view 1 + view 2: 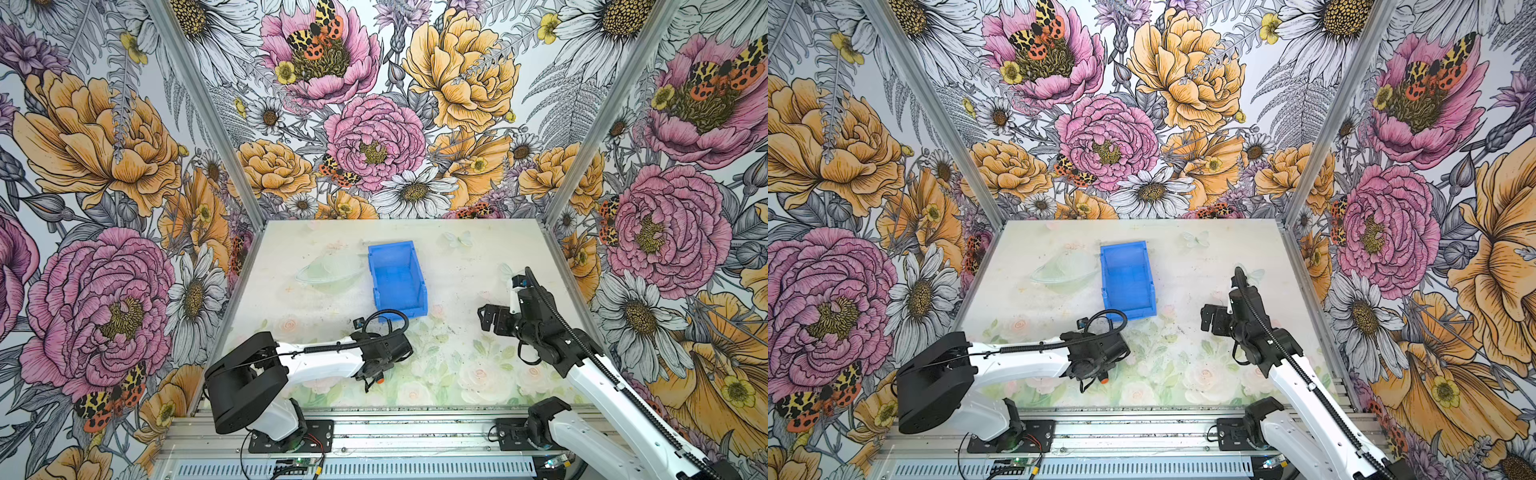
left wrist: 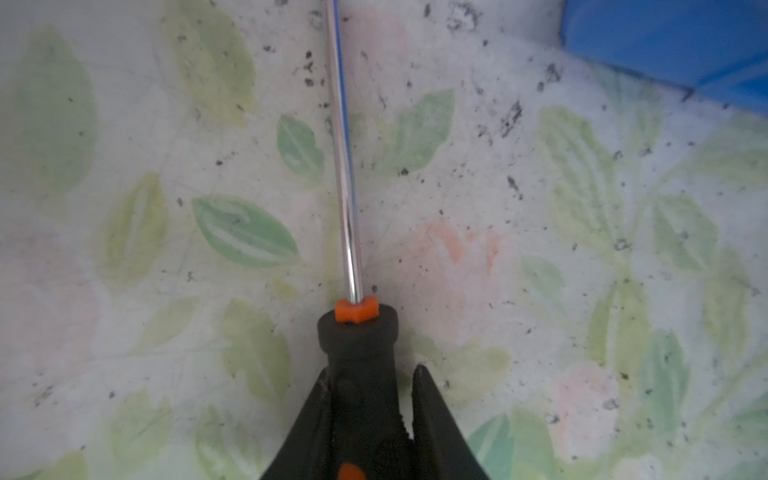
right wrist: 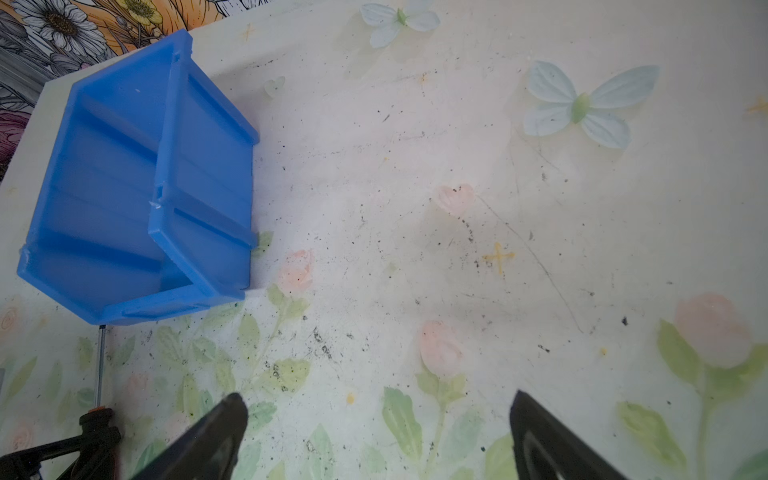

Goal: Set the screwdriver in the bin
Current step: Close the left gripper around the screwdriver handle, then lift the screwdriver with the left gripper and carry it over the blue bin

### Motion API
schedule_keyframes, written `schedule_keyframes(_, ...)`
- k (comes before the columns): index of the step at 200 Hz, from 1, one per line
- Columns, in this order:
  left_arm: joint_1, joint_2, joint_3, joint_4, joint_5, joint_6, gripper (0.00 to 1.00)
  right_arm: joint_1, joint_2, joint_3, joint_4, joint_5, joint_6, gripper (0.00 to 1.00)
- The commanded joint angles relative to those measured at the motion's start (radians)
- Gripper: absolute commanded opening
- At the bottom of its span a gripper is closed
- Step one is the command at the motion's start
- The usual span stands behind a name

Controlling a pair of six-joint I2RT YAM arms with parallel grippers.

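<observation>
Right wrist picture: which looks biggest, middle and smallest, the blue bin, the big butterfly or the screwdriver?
1. blue bin, biggest by far.
2. big butterfly, middle.
3. screwdriver, smallest: thin, and its handle end is partly hidden.

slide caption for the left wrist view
Left gripper shut on the screwdriver handle, shaft flat on the table, blue bin nearby.

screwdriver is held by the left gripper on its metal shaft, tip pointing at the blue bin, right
No: the left gripper holds the screwdriver by its black handle, not the shaft, as the left wrist view shows. The tip points at the blue bin.
</observation>
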Motion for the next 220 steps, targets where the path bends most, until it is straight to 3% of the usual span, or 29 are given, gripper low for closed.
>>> schedule_keyframes(1,-0.001,-0.035,-0.022,-0.002,0.002,-0.004,0.09,0.007,-0.010,-0.006,0.002,0.031,-0.012,1.00)
schedule_keyframes(52,0.033,-0.158,-0.025,-0.003,-0.067,0.046,0.00,0.005,-0.005,0.013,0.000,0.055,-0.027,1.00)
schedule_keyframes(139,0.213,-0.404,-0.010,-0.040,-0.057,0.220,0.00,0.005,0.003,0.050,0.002,0.088,-0.052,0.99)
schedule_keyframes(220,0.272,-0.354,0.217,-0.049,-0.047,0.462,0.00,0.005,0.027,0.061,0.003,0.092,-0.076,0.99)
